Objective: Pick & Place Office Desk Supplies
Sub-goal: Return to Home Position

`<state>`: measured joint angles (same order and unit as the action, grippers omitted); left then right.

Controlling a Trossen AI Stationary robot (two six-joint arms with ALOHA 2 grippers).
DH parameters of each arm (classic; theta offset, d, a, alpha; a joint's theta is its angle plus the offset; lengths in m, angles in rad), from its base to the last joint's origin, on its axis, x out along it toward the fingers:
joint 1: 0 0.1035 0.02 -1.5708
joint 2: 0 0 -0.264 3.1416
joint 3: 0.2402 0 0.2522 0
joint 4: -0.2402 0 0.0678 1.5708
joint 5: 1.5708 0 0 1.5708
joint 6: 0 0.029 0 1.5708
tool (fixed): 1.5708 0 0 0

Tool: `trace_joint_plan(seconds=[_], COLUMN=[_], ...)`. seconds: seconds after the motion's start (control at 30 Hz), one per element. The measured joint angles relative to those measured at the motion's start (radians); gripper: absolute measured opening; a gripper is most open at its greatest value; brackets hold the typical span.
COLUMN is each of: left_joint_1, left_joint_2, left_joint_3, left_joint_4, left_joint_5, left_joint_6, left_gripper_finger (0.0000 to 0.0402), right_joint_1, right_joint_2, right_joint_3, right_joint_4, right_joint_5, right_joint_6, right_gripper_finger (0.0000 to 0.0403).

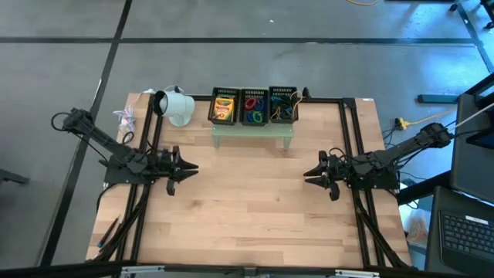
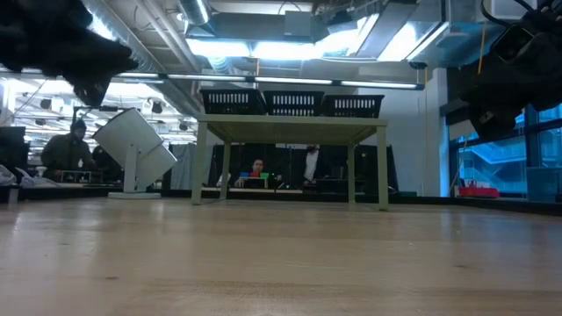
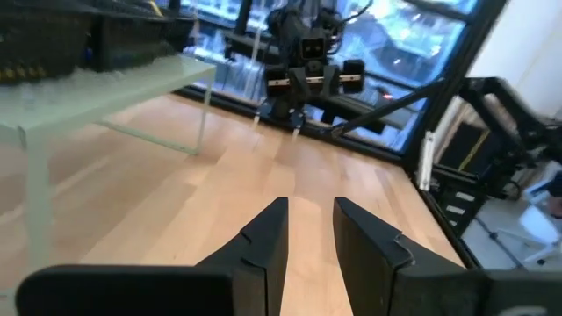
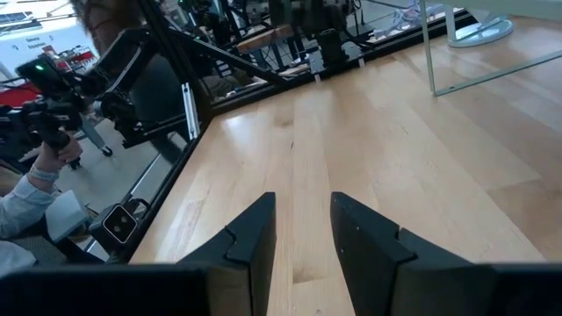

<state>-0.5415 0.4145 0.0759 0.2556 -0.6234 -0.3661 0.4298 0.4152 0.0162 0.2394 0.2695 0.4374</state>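
While the left gripper (image 1: pixel 187 167) hangs over the desk's (image 1: pixel 247 220) left side and the right gripper (image 1: pixel 308 174) over its right, both have their fingers slightly parted and hold nothing. At the far edge, three black bins (image 1: pixel 254 90) line a pale green stand (image 1: pixel 253 134). A crayon box (image 1: pixel 223 106) fills the left bin and rubber bands (image 1: pixel 254 105) the middle. A white lamp (image 1: pixel 177 107) stands just beside the stand, toward the far left corner.

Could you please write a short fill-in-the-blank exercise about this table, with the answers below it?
The green stand carries ___ black bins.
The crayon box lies in the ___ bin, seen in the high view.
The rubber bands lie in the ___ bin.
The left gripper and the right gripper hold ___.
Missing words: three; left; middle; nothing.
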Motion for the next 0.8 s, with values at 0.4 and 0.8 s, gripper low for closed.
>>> trace_joint_plan(seconds=[0.4,0.8], left_joint_1=[0.001,0.001], left_joint_2=[-0.075,-0.151], left_joint_3=[-0.06,-0.06], left_joint_4=[0.257,0.012], left_joint_5=[-0.023,-0.22], left_joint_6=[0.316,0.329], left_gripper_finger=[0.0087,0.0086], right_joint_1=[0.0,0.0], right_joint_2=[0.0,0.0], right_joint_3=[0.0,0.0], right_joint_4=[0.0,0.0], right_joint_5=[0.024,0.289], right_joint_6=[0.0,-0.033], right_gripper_finger=[0.0115,0.0115])
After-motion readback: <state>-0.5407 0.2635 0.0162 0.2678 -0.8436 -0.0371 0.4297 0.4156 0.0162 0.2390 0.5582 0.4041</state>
